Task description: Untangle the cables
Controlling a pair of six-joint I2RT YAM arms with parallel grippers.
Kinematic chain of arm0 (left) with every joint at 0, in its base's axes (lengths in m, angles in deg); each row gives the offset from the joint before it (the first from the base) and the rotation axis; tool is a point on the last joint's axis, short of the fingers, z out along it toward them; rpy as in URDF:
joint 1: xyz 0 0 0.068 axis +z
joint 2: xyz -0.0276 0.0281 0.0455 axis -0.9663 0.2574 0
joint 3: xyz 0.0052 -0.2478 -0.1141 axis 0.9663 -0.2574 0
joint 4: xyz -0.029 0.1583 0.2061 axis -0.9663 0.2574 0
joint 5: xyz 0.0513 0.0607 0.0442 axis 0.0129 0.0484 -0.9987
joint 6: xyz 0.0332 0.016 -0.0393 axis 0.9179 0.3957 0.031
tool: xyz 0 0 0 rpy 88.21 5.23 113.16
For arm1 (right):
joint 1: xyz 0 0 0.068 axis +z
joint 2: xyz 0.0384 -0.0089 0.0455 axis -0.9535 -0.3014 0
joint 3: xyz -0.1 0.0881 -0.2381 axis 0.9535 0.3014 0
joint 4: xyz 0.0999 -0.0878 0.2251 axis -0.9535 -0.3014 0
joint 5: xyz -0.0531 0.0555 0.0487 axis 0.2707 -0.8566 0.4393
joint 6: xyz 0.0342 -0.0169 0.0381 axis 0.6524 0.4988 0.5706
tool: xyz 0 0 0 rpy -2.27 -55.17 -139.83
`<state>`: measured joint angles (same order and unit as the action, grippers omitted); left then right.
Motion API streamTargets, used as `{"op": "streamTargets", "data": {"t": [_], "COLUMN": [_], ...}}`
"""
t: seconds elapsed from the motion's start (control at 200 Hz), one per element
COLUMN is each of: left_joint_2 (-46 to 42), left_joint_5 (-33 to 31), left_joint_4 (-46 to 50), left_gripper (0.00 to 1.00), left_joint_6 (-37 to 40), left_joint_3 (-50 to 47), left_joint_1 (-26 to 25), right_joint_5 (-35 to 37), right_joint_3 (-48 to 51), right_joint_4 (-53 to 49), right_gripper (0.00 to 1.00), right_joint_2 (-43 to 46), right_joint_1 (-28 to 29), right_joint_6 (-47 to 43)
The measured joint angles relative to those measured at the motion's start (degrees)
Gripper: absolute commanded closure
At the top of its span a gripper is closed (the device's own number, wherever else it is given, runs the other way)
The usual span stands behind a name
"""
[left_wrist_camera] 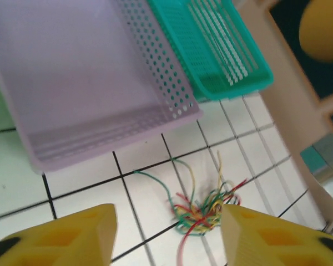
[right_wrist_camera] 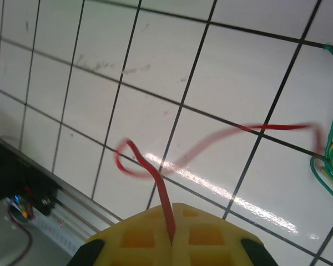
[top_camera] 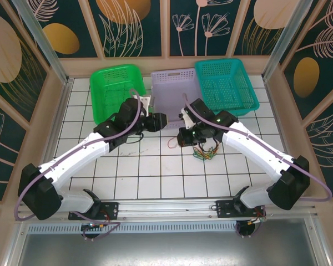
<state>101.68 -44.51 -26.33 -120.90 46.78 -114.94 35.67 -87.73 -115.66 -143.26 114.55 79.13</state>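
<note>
- Top view: our tangle (top_camera: 205,151) lies on the tiles (top_camera: 155,172), right of centre, just beside the right gripper (top_camera: 181,136).
- Left wrist: the left gripper (left_wrist_camera: 166,224) hangs released and empty above the tangle.
- Right wrist: the right gripper is clenched on the red cable (right_wrist_camera: 277,127), which loops left, then runs rightward into the tangle. If we pull hard, we judge the knot drags along, or the strand slips out.

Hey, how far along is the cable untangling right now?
Early. Done: nothing clearly; the lilac basket looks empty. In hand: the right hand is shut on one red cable, whose far end runs toward the tangle. The left hand is open, facing it. Left: the tangle itself, green, yellow and red knotted together.
</note>
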Motion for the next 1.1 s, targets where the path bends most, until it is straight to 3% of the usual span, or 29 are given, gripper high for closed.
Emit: {"op": "streamTargets", "data": {"t": [0.16,0.29,0.4,0.51,0.651,0.876,1.101], "left_joint_2": [-3.23,-10.64,-11.8,-9.73,-1.97,4.68,7.04], "left_joint_5": [-3.67,-4.83,-4.79,-1.14,8.24,21.53,27.78], "left_joint_4": [1.53,-2.91,-3.13,-2.95,-2.36,-0.7,-0.42], "left_gripper": [0.43,0.34,0.38,0.44,0.51,0.56,0.49], "left_joint_6": [-21.0,-39.06,-45.24,-43.93,-34.97,-20.41,-10.78], "left_joint_3": [-0.79,-8.33,-9.57,-8.17,-1.68,5.05,6.49], "left_joint_1": [0.0,0.02,1.77,6.64,10.16,9.11,3.34], "right_joint_5": [-0.59,-6.21,-12.48,-17.2,-17.59,-11.67,-8.9], "right_joint_3": [0.81,5.88,8.37,8.37,10.23,19.37,21.4], "right_joint_4": [6.25,18.75,26.4,28.28,28.26,30.82,32.85], "right_gripper": [1.0,1.0,1.0,1.0,1.0,1.0,1.0], "right_joint_2": [2.45,8.04,11.85,13.14,14.75,24.46,26.1], "right_joint_1": [-4.09,-6.97,-7.5,-7.48,-5.92,-2.34,-2.32], "right_joint_6": [5.05,7.52,4.76,-2.19,-12.41,-28.96,-39.98]}}
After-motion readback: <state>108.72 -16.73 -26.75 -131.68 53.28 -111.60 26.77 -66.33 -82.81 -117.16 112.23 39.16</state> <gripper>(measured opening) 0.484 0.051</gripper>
